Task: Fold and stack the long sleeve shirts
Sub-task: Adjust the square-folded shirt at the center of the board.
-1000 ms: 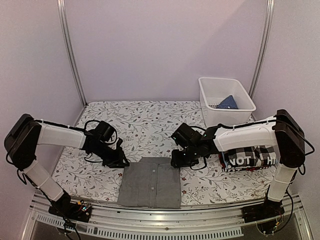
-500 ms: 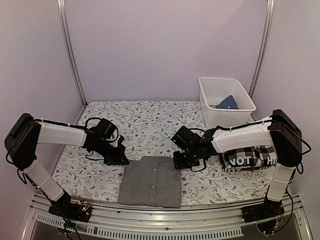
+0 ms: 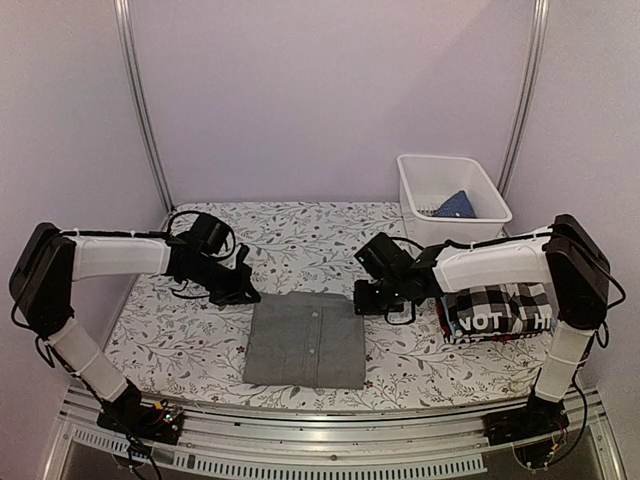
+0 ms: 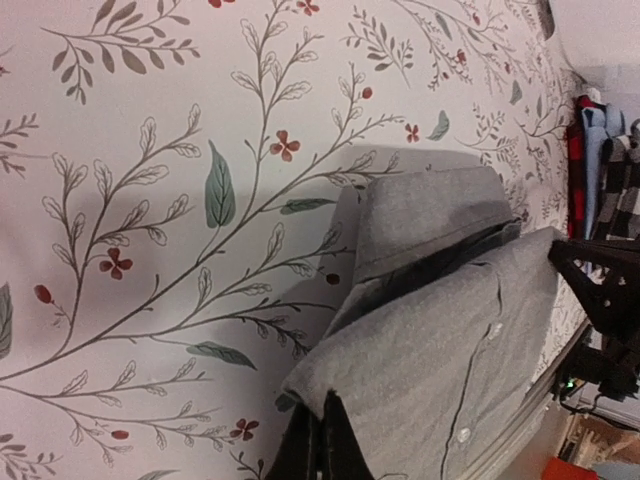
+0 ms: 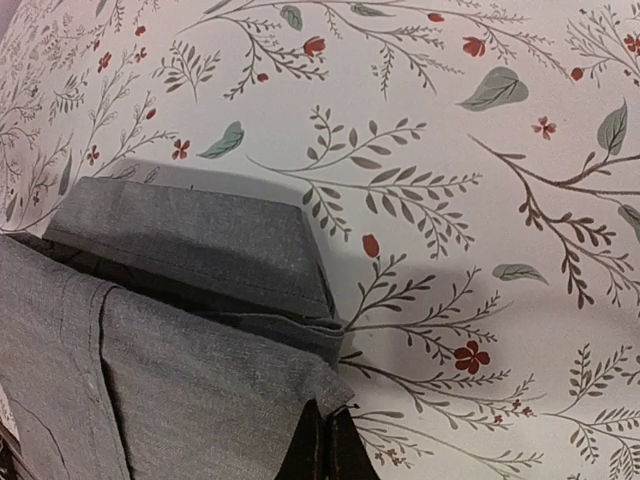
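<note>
A grey button-up shirt (image 3: 305,340) lies folded on the flowered table near the front middle. My left gripper (image 3: 246,296) is shut on its far left corner; the left wrist view shows the grey cloth (image 4: 450,330) pinched between my dark fingers (image 4: 318,452). My right gripper (image 3: 362,303) is shut on its far right corner; the right wrist view shows the cloth (image 5: 180,390) in my fingers (image 5: 325,450). At the right lies a stack with a black-and-white checked shirt (image 3: 500,298) on a dark one lettered "NOT" (image 3: 490,322). A blue cloth (image 3: 455,205) lies in the bin.
A white plastic bin (image 3: 452,215) stands at the back right corner. The table has a flowered cover (image 3: 290,245). Metal frame posts stand at the back left and right. A metal rail (image 3: 300,430) runs along the front edge.
Both grippers have moved away from me with the shirt's far corners held, and the grey shirt has slid a little toward the back of the table.
</note>
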Controlling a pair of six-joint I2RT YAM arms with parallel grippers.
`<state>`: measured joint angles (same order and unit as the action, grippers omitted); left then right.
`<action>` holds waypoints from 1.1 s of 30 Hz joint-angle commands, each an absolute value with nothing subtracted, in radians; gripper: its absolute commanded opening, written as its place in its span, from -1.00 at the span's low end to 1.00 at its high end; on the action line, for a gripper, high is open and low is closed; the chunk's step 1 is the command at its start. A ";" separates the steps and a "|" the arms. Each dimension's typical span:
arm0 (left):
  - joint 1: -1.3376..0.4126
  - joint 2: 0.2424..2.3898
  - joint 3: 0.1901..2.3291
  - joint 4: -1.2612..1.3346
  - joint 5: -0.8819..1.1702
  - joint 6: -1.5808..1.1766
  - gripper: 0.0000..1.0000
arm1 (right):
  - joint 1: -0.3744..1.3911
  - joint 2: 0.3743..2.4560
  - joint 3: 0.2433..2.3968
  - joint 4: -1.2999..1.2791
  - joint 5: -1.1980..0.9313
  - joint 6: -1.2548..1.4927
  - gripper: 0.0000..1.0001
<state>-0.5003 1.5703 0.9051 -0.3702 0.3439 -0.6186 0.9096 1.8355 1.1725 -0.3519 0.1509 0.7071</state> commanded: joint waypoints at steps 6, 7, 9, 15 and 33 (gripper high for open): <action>-0.419 1.712 1.017 -0.326 0.335 -0.570 -1.00 | 0.851 1.834 1.201 -0.269 0.217 0.654 -1.00; -0.415 1.718 1.020 -0.323 0.338 -0.570 -1.00 | 0.849 1.835 1.199 -0.264 0.223 0.655 -1.00; -0.410 1.720 1.025 -0.322 0.341 -0.570 -1.00 | 0.848 1.830 1.193 -0.254 0.231 0.658 -1.00; -0.388 1.740 1.044 -0.304 0.351 -0.572 -1.00 | 0.816 1.830 1.171 -0.194 0.222 0.665 -1.00; -0.496 1.544 0.988 -0.452 0.419 -0.568 -0.29 | 1.003 1.821 1.299 -0.365 0.122 0.654 -0.32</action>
<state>-0.4103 1.6188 1.0672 -0.4080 0.3367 -0.5568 0.9085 1.8507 1.2781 -0.3408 0.1894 0.6361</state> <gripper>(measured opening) 0.416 0.352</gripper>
